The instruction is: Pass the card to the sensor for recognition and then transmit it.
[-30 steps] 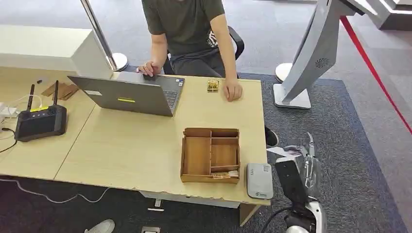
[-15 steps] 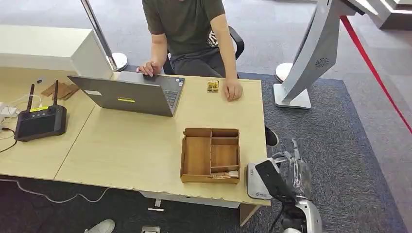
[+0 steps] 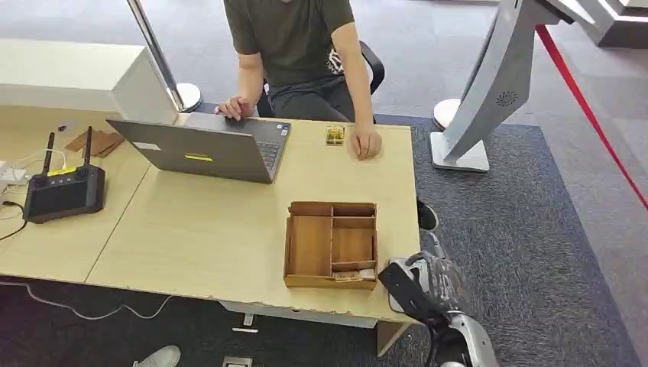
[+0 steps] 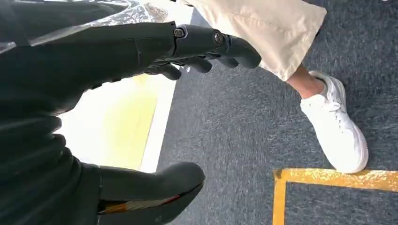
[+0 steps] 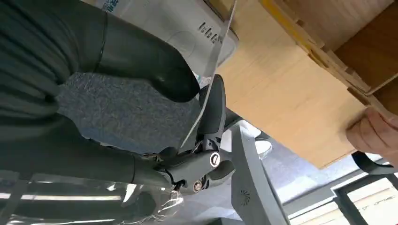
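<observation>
My right hand [image 3: 425,286] hovers at the table's front right corner, above the white-grey sensor [image 5: 180,24]. In the right wrist view the thumb and a finger [image 5: 213,110] pinch a thin white card [image 5: 205,103], seen edge-on, with its far end over the sensor. In the head view the hand covers most of the sensor, and the card itself cannot be made out there. My left hand [image 4: 94,61] hangs over the carpet with fingers apart and nothing in it.
A wooden compartment tray [image 3: 332,245] stands just left of the sensor. Across the table [image 3: 214,229] sits a person, one hand [image 3: 367,144] beside a small gold object [image 3: 334,135]. A laptop [image 3: 206,149], a black controller [image 3: 63,191] and a grey kiosk stand [image 3: 489,84] are around.
My right hand has moved left and toward the table from beside its corner, carrying the card, and now hangs over the sensor. The person and the table's things have not moved.
</observation>
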Motion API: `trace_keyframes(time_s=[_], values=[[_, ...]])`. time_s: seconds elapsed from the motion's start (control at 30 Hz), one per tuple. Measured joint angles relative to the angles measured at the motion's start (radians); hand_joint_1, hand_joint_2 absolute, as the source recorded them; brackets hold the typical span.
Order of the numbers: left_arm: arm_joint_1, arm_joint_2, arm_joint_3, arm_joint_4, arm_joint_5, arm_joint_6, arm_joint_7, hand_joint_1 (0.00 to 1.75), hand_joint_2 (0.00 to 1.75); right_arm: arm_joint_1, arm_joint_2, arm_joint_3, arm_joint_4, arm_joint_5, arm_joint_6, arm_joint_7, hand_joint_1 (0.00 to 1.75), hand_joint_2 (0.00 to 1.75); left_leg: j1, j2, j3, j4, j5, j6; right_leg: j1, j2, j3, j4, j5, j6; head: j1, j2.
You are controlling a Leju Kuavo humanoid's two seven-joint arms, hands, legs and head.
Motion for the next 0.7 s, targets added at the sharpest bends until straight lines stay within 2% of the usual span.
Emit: trace_keyframes(time_s=[0.2,0.5,0.7], values=[[0.000,0.000,0.001,-0.001,0.004,0.000,0.000,0.00,1.75,-0.009,-0.002,0.022,0.010,0.000,0.006,0.003,1.75,1.75,0.000,0.000,0.000,0.000,0.000,0.000,0.000,0.000,0.000,0.000,0.000,0.000,0.000,0.000],[0.000,0.000,0.001,-0.005,0.023,0.003,0.004,0.00,1.75,-0.016,-0.003,0.048,0.024,-0.009,0.071,0.038,1.75,1.75,0.000,0.000,0.000,0.000,0.000,0.000,0.000,0.000,0.000,0.000,0.000,0.000,0.000,0.000],[0.000,0.001,0.001,-0.008,0.024,0.003,0.004,0.00,1.75,-0.017,-0.003,0.059,0.039,-0.009,0.073,0.039,1.75,1.75,0.000,0.000,0.000,0.000,0.000,0.000,0.000,0.000,0.000,0.000,0.000,0.000,0.000,0.000]])
